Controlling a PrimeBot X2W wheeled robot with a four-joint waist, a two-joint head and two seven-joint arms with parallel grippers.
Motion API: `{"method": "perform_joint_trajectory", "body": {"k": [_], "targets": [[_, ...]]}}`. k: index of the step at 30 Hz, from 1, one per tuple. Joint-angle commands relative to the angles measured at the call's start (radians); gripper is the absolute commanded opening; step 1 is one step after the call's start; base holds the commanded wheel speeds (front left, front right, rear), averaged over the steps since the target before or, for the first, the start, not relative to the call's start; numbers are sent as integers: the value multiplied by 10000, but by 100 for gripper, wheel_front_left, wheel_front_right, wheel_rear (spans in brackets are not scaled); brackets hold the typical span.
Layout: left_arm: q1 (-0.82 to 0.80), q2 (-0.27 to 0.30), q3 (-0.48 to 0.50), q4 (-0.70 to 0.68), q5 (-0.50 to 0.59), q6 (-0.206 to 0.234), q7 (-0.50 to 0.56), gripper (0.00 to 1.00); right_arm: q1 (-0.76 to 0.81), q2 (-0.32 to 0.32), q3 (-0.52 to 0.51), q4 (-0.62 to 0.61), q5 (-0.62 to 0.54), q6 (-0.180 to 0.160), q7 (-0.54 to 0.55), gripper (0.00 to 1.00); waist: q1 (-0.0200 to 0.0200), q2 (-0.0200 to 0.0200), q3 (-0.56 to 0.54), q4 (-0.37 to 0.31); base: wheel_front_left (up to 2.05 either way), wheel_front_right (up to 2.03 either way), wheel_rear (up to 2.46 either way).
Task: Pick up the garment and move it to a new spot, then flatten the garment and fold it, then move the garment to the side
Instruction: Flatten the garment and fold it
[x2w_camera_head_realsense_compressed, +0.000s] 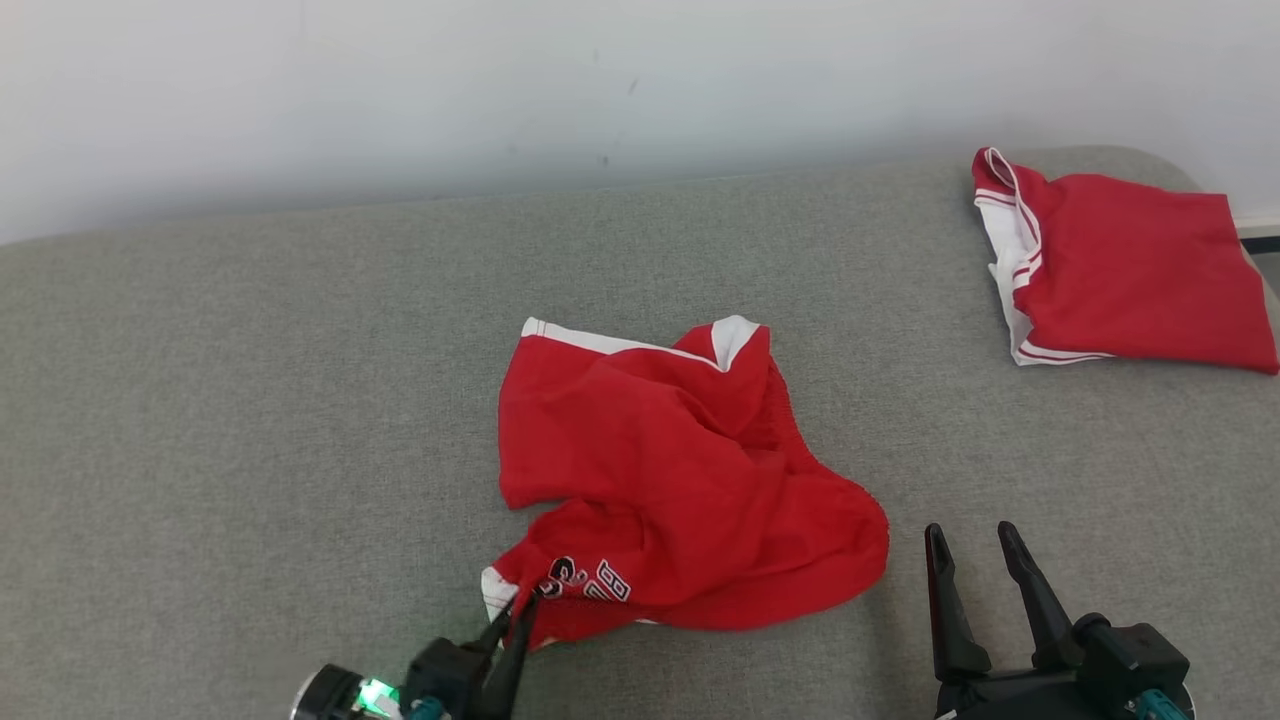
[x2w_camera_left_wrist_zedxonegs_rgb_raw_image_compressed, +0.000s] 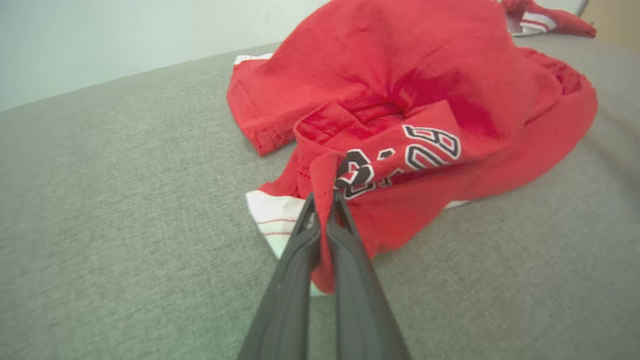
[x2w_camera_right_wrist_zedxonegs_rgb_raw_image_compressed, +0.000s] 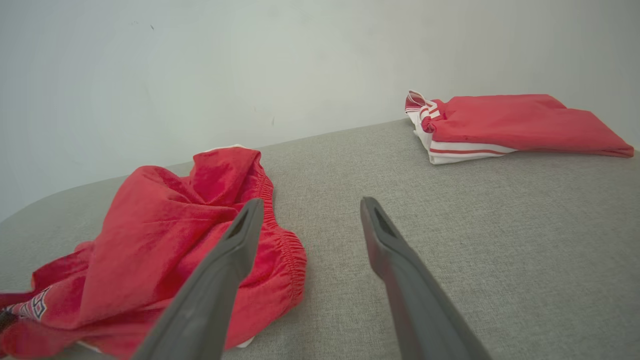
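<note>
**Left gripper clamped on the hem, right gripper wide**

Nearest, at the bottom edge of the head view: left gripper, both dark fingers pressed together with a fold of red cloth pinched between them. From the left wrist, a narrow ridge of fabric squeezed in that grip, just beside black-and-white lettering and a white band with thin red stripes. Green light lit on the housing behind the fingers.

Level with it on the right: right gripper, fingers spread wide, nothing between them, tips pointing away over the bare grey surface. Near the puckered edge of the garment but apart from it (contact with the surface beneath not clear from any view).

Next out, in the middle of the grey surface: garment, red, crumpled into a loose heap, not flattened. Near corner held by the left gripper. White trim along the far edge. Elastic, gathered band curling down the right side toward the right gripper. Lettering partly buried in folds, not readable as a word.

Farther off, at the far right corner of the surface: folded garment, also red, with white striped trim on its left side, lying flat and well apart from the crumpled one.

Beyond everything: plain pale wall.
</note>
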Motion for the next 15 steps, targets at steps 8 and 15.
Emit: {"method": "perform_joint_trajectory", "body": {"k": [8, 15], "targets": [[797, -171, 904, -1132, -1119, -73, -30, 0, 109, 47, -48, 91, 110, -28, 2, 100, -1, 0, -27, 270, 0, 0, 0], [1523, -361, 1871, -1402, -1678, 192, -30, 0, 33, 65, -24, 209, 149, -28, 2, 100, -1, 0, -40, 390, 0, 0, 0]]}}
